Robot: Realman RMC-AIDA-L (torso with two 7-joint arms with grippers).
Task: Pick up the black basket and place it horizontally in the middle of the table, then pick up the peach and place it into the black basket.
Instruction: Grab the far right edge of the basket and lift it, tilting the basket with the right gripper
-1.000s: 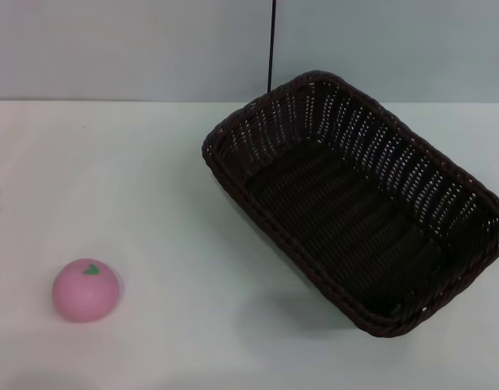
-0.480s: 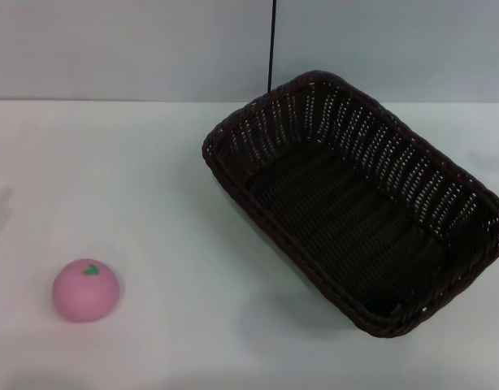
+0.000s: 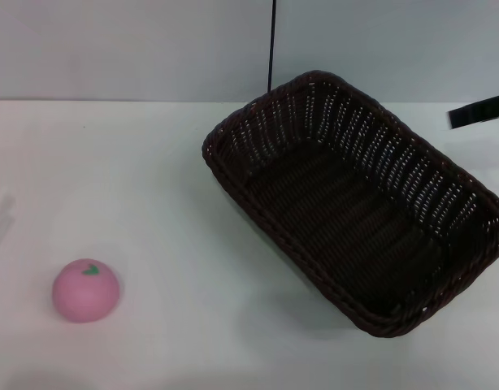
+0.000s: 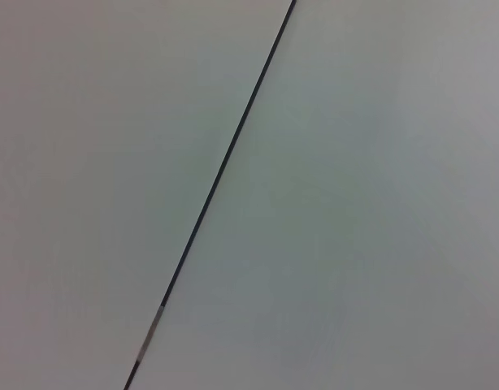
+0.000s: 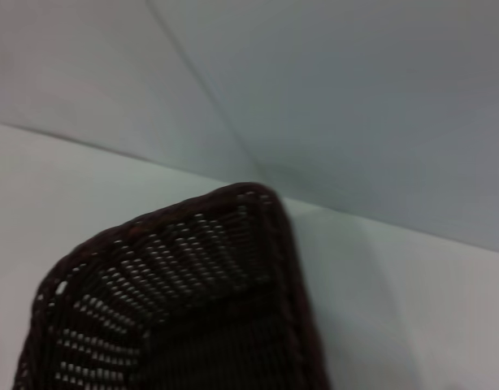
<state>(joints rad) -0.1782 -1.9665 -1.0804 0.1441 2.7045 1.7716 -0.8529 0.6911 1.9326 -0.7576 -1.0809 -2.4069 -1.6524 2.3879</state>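
The black basket [image 3: 355,203] lies empty on the right half of the surface [image 3: 168,179], its long axis running diagonally from the far centre toward the near right edge. Judged by its woven build, it should be light and fairly stiff, with openwork walls that may flex slightly under a pinch. The braided rim [image 5: 278,244] offers the firmest hold; a long side wall near its middle looks best for turning the basket level without tipping. The peach [image 3: 86,290] sits well apart on the near left, round and likely to roll if nudged.

Compared with the head view half a second earlier, a dark part of the right arm [image 3: 479,110] has appeared at the far right edge, beyond the basket. Basket and peach are unmoved. The right pincer is partly in view and the left pincer is out of view, and their state cannot be told
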